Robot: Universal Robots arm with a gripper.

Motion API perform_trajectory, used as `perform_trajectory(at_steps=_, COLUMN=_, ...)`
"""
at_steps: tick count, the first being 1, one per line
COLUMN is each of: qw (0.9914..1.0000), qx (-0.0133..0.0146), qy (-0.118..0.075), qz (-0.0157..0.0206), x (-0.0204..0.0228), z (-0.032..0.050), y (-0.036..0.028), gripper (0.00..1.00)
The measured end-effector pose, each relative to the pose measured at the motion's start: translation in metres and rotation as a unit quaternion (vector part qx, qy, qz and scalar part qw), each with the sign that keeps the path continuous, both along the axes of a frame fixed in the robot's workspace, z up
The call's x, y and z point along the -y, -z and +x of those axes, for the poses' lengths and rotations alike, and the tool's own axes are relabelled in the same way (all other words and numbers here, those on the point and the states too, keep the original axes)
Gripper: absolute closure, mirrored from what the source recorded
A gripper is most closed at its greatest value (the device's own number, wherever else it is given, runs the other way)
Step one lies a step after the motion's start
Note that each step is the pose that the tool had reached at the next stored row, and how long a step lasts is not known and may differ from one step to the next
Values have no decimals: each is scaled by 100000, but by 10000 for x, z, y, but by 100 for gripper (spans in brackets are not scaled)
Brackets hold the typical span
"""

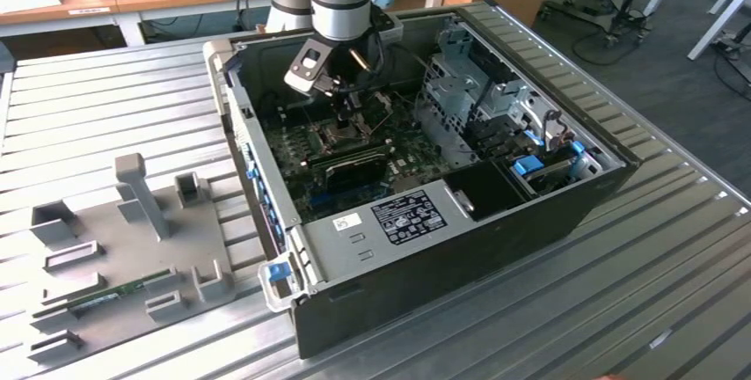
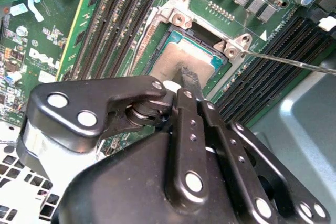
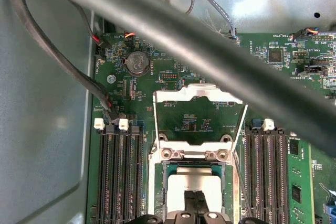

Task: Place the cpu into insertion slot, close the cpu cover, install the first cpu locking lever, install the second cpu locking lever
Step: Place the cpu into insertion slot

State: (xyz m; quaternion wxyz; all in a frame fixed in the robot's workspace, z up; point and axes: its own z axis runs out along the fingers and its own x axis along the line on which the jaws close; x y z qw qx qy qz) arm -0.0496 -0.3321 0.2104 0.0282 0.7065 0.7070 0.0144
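In both wrist views the cpu lies flat in the insertion slot, its pale face up. My gripper is shut, its two fingertips pressed together and resting on or just above the cpu's face. The cpu cover is swung open and stands back from the socket, green board showing through its window. A thin locking lever sticks out free beside the socket. In the exterior view the gripper reaches down into the open computer case over the socket.
Long black memory slots flank the socket on both sides. A thick black cable crosses the first wrist view. A grey drive cage stands at the exterior view's right of the board; a grey fixture plate lies outside the case.
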Motion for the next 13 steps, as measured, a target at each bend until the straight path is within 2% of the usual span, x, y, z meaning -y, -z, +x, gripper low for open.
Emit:
perform_trajectory(at_steps=3, qw=100000, qx=0, qy=0, qz=-1, x=0, z=0, y=-1, gripper=90)
perform_trajectory(at_steps=5, qw=100000, qx=1, qy=2, qz=0, x=0, z=0, y=-31, gripper=90)
perform_trajectory(at_steps=13, qw=100000, qx=0, qy=2, qz=1, x=0, z=0, y=-33, gripper=90)
